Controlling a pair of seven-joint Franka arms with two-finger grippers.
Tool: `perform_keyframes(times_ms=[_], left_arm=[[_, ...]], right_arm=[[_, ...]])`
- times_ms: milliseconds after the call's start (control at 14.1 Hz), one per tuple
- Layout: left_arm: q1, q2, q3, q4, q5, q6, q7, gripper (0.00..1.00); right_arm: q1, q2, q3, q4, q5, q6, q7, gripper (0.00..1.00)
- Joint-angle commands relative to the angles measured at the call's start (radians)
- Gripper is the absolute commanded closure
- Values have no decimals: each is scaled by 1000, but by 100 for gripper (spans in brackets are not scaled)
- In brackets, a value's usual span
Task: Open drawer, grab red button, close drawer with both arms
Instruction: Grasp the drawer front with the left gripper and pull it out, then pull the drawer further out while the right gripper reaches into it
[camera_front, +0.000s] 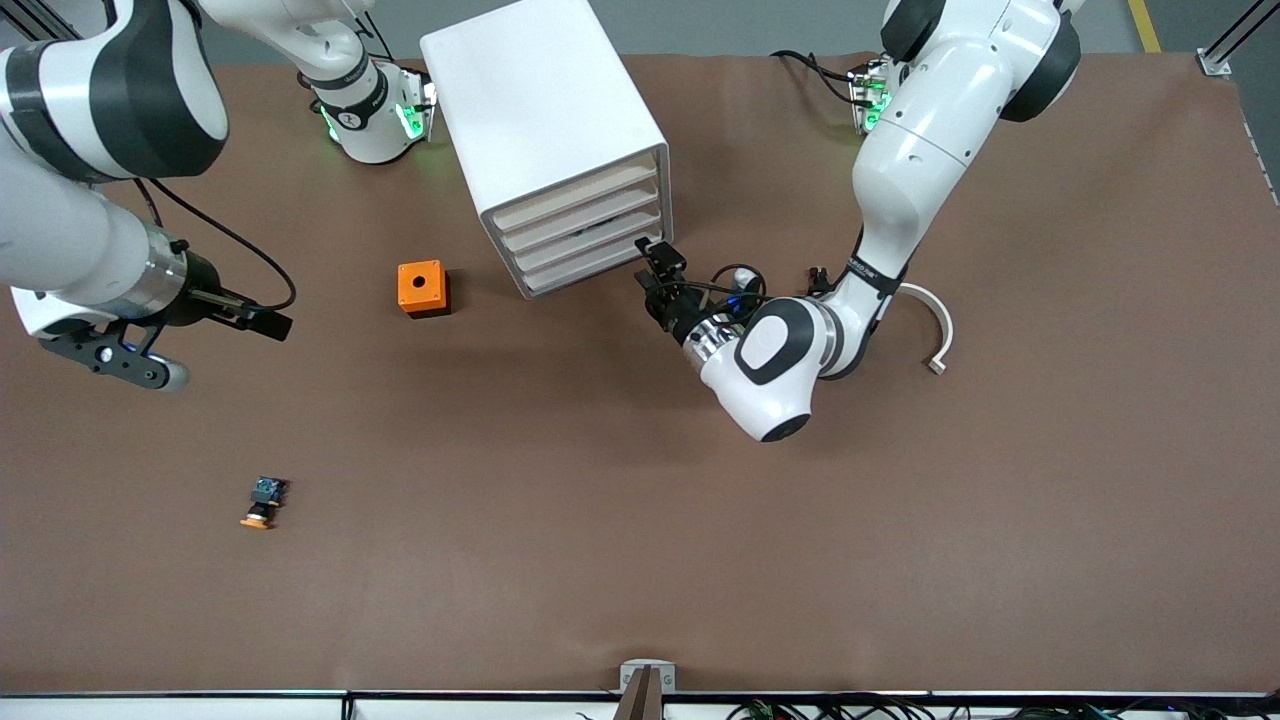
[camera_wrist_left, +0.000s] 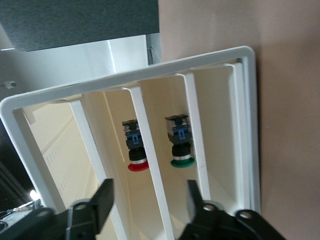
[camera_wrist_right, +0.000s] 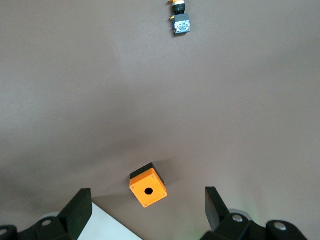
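The white drawer cabinet (camera_front: 545, 120) stands between the two arm bases. In the left wrist view I look into its front (camera_wrist_left: 150, 90), past thin white dividers. The red-capped button (camera_wrist_left: 136, 152) lies in one slot and a green-capped one (camera_wrist_left: 181, 145) in the slot beside it. My left gripper (camera_front: 651, 268) is open and empty just in front of the cabinet's lower slots, its fingers (camera_wrist_left: 104, 196) spread either side of a divider. My right gripper (camera_front: 272, 324) is open and empty, held over the table toward the right arm's end; its wrist view shows the spread fingers (camera_wrist_right: 82, 202).
An orange box with a hole (camera_front: 423, 288) sits beside the cabinet, also in the right wrist view (camera_wrist_right: 148, 188). An orange-capped button (camera_front: 265, 503) lies nearer the front camera, also in the right wrist view (camera_wrist_right: 180, 17). A white curved piece (camera_front: 935, 325) lies by the left arm.
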Motion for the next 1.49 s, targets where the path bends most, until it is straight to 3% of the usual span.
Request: perform_keyframes(times_ms=[0,283,638,921,1417], left_arm=[[-24,23,-7,-5,-17,-41,-26,38],[-50,27,-7,-59,-15,-87,-53,39],[-93,27,-7,-79,-9,-115,-72,47],[-121,27,-7,-79,-8,-118,-101,58],[-147,29,-6,-80,-3,-119,-102,90]], right_arm=[[23,-8,-5,-4,-2,0,65,0],[68,-6,-5,-12,-2,6,159,0],[106,-9,-6,-33,-4,36,220,0],[143,-6,-6,-36,-4,46,300,0],[198,-1,-5,-62,-2,113,438,0]])
